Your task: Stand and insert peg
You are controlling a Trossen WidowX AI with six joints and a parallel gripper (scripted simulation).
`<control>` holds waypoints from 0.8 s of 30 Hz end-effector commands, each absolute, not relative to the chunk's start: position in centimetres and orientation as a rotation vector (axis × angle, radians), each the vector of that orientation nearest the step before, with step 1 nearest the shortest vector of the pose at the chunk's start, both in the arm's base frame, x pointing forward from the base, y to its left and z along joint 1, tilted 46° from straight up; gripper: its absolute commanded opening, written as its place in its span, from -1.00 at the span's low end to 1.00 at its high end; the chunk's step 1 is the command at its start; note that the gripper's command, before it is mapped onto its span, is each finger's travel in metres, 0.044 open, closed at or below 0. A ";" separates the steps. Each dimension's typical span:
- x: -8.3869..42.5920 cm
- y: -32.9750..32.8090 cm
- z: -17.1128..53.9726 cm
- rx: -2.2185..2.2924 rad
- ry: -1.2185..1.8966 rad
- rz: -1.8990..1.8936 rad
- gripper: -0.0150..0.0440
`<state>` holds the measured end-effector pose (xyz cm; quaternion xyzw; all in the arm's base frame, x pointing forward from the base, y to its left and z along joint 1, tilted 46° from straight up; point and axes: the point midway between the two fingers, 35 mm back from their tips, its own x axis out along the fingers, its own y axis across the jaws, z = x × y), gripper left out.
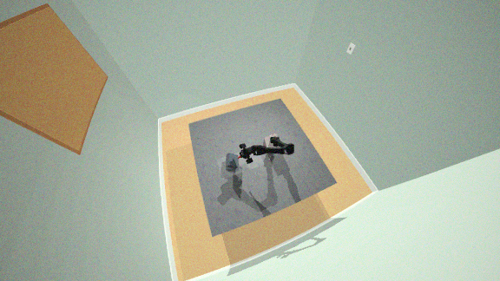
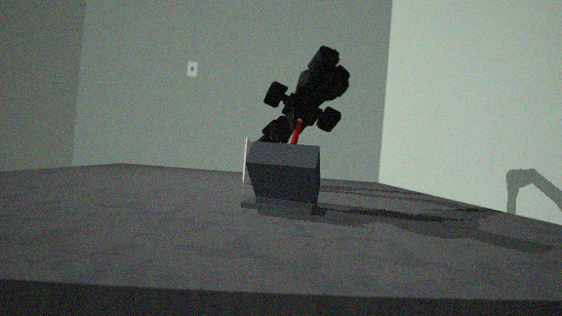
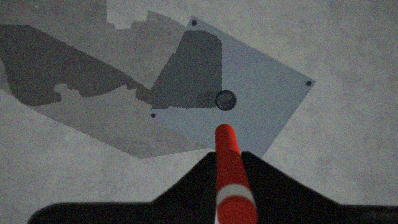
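The red peg (image 1: pixel 240 157) (image 2: pixel 296 134) (image 3: pixel 226 142) is held between the fingers of my gripper (image 2: pixel 299 118) (image 3: pixel 228 159), which is shut on it. In the wrist view its white band is at the near end and its plain end points away, toward the panel. The sloped panel (image 1: pixel 232 162) (image 2: pixel 285 181) (image 3: pixel 265 95) shows its face in the wrist view, with one round dark hole (image 3: pixel 226 100). The plain end appears just below the hole there, apart from it. In the exterior view the panel block hides the peg's lower end.
The panel stands on the grey table top (image 1: pixel 256 114) (image 2: pixel 146 234). Small dark dots mark the panel's corners. The arm's shadow covers part of the panel face and the table. A pale upright plate (image 2: pixel 245 161) shows behind the block in the exterior view.
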<state>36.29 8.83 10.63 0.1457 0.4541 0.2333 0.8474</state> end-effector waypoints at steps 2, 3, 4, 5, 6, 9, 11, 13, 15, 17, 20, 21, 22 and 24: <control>36.9 9.1 10.1 0.304 0.946 0.483 -0.49; 37.1 9.1 10.0 0.303 0.944 0.483 -0.49; 37.2 9.2 9.9 0.303 0.941 0.482 -0.49; 37.3 9.3 9.8 0.302 0.939 0.481 -0.49; 37.4 9.3 9.8 0.301 0.936 0.481 -0.49; 37.7 9.6 9.5 0.299 0.929 0.479 -0.49; 37.9 9.7 9.3 0.298 0.924 0.478 -0.49; 38.0 9.8 9.2 0.297 0.921 0.478 -0.49; 38.1 9.9 9.1 0.297 0.919 0.477 -0.49; 38.2 9.9 9.0 0.297 0.916 0.475 -0.49; 38.3 10.1 8.9 0.297 0.914 0.474 -0.49; 38.3 10.1 8.9 0.297 0.914 0.474 -0.49; 38.4 10.1 8.8 0.297 0.914 0.475 -0.49; 38.5 10.2 8.7 0.296 0.913 0.475 -0.49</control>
